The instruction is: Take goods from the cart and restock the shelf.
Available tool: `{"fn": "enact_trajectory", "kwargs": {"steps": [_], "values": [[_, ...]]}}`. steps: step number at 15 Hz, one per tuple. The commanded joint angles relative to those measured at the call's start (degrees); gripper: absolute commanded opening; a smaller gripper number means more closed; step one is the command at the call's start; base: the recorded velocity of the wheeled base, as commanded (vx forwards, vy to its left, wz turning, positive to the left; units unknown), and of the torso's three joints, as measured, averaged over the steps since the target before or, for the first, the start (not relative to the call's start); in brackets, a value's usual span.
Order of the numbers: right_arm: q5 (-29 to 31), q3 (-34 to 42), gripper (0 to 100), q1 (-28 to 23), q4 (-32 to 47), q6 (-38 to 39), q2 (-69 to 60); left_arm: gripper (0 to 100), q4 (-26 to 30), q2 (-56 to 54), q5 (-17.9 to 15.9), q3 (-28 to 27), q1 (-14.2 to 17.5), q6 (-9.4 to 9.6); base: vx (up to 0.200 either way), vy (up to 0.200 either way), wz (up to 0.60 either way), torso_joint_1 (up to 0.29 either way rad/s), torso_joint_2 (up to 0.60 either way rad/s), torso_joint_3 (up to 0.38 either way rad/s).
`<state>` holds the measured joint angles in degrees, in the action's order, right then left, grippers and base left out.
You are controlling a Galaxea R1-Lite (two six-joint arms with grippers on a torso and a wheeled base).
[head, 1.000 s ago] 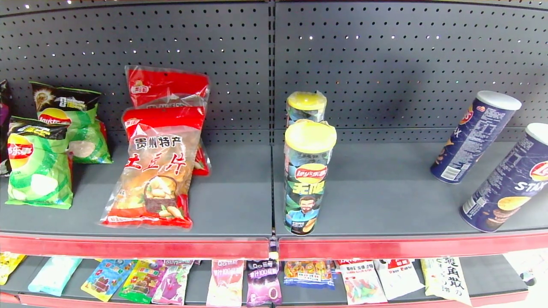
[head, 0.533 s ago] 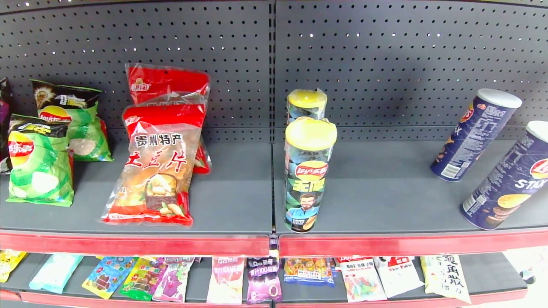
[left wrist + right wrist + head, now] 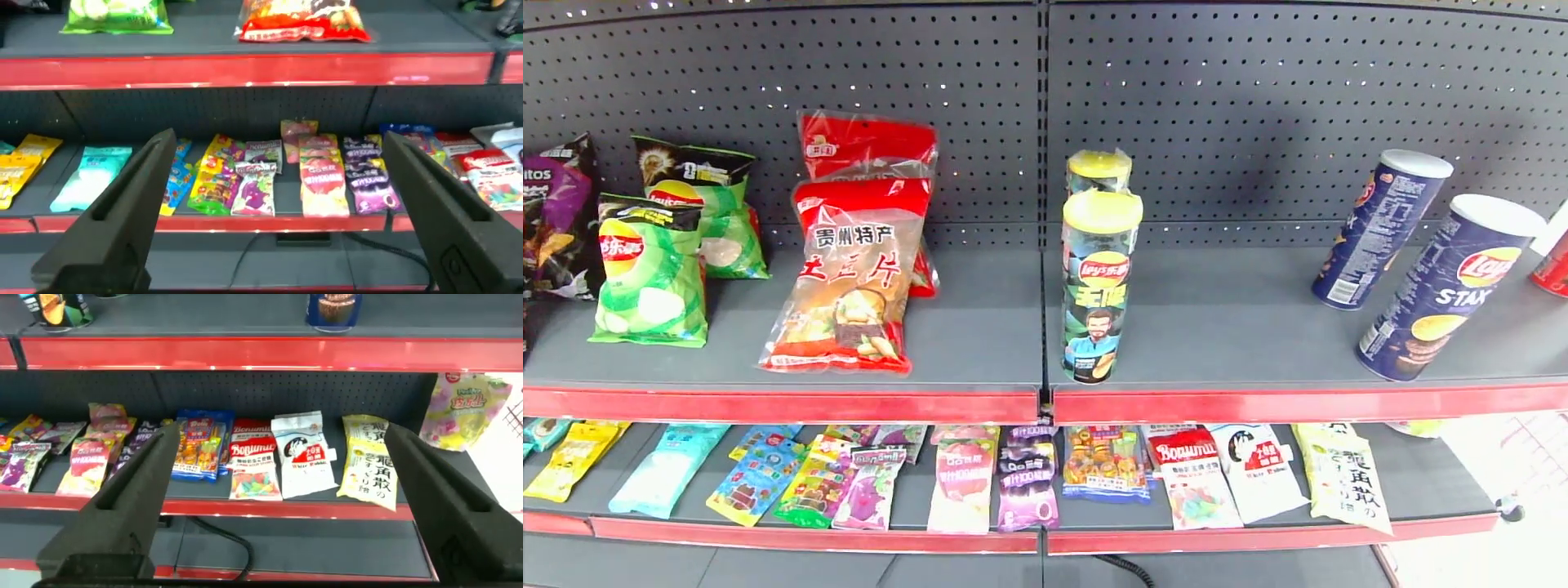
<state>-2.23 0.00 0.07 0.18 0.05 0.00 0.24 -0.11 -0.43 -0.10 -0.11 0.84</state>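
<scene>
The upper shelf (image 3: pixel 980 343) holds green chip bags (image 3: pixel 649 282), two red bags of potato slices (image 3: pixel 854 286), two yellow-lidded chip cans (image 3: pixel 1098 286) one behind the other, and two dark blue cans (image 3: pixel 1445 286) at the right. The lower shelf (image 3: pixel 1445 482) carries a row of small candy and snack pouches (image 3: pixel 956 482). My left gripper (image 3: pixel 278 140) is open and empty, facing the lower shelf's candy pouches (image 3: pixel 245 184). My right gripper (image 3: pixel 282 431) is also open and empty, in front of the white and yellow pouches (image 3: pixel 302 453) on that shelf.
Red front rails (image 3: pixel 784 404) edge both shelves. A dark pegboard wall (image 3: pixel 1217 106) backs them. Bare shelf surface lies between the yellow-lidded cans and the blue cans (image 3: pixel 1225 327). A black cable (image 3: pixel 221 539) lies under the lower shelf. A purple chip bag (image 3: pixel 551 216) stands at far left.
The whole head view has shifted: the camera has drawn back, so more of the lower shelf and the far sides shows. The goods on the shelves have not moved.
</scene>
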Motion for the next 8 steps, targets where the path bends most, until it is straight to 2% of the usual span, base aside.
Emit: {"fn": "enact_trajectory", "kwargs": {"steps": [1, 8], "values": [[-0.05, 0.0, 100, 0.01, -0.01, 0.04, 0.0, 100, 0.02, 0.11, -0.01, -0.08, 0.02, -0.05, 0.0, -0.2, 0.0, 0.012, -0.01, 0.002], [-0.05, 0.0, 100, 0.01, -0.01, 0.04, 0.0, 100, 0.02, 0.11, -0.01, 0.01, 0.02, -0.14, 0.0, -0.2, 0.0, 0.006, 0.0, 0.003]]}}
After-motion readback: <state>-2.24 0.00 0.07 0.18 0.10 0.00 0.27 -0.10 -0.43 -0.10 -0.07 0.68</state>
